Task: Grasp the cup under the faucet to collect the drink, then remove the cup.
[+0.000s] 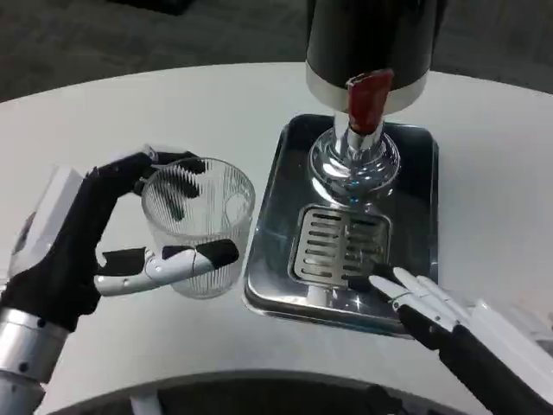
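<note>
A clear ribbed glass cup (200, 226) is held upright above the white table, left of the steel drip tray (415, 164). My left hand (104, 238) wraps around it: the thumb lies across its near side and the fingers curl behind its far rim. The drink dispenser (367, 43) rises from the tray's back, with a red tap lever (366, 97) and a chrome base (352, 162). A slotted drain grate (339, 245) lies under the tap with nothing on it. My right hand (436, 311) hovers over the tray's near right edge, fingers extended and apart, holding nothing.
The white table (104, 130) is round, and its near edge curves along the bottom of the picture. Dark floor lies beyond its far edge. The tray's raised rim stands between the cup and the grate.
</note>
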Tool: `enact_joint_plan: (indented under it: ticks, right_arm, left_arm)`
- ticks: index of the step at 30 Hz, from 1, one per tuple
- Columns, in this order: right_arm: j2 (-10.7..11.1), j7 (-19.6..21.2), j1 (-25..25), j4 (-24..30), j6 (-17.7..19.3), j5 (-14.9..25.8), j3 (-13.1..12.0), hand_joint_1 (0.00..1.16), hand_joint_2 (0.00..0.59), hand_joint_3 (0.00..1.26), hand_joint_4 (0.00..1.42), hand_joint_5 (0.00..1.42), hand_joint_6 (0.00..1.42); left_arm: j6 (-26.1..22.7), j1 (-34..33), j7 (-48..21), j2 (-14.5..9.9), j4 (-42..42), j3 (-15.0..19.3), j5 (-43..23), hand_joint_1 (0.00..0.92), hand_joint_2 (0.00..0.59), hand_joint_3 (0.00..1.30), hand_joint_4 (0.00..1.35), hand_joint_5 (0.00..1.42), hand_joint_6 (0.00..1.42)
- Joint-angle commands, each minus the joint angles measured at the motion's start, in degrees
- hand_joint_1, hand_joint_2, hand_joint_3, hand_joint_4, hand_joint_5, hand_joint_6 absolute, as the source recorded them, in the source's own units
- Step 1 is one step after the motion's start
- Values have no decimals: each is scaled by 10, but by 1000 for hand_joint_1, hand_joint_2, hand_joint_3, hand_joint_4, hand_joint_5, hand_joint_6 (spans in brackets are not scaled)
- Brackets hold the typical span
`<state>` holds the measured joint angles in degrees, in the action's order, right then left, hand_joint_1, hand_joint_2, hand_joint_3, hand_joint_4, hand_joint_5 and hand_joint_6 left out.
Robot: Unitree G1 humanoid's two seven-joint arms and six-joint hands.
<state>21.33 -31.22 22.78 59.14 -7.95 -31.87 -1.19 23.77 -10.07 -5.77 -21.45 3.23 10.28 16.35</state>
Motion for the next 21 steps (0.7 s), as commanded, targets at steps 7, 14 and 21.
enact_joint_plan:
  ticks: [7, 14, 21]
  right_arm:
    - [-5, 3, 18, 9, 27, 25, -39, 676, 463, 93, 0, 0, 0]
    - [-7, 3, 23, 9, 31, 35, -54, 676, 463, 93, 0, 0, 0]
    - [-5, 3, 29, 9, 31, 44, -66, 676, 463, 93, 0, 0, 0]
  left_arm:
    - [30, -126, 109, 31, -159, -83, 86, 588, 101, 781, 871, 874, 517]
    - [38, -205, 159, 44, -279, -137, 122, 586, 105, 781, 870, 874, 517]
    - [39, -257, 201, 59, -358, -177, 142, 585, 106, 781, 870, 874, 517]
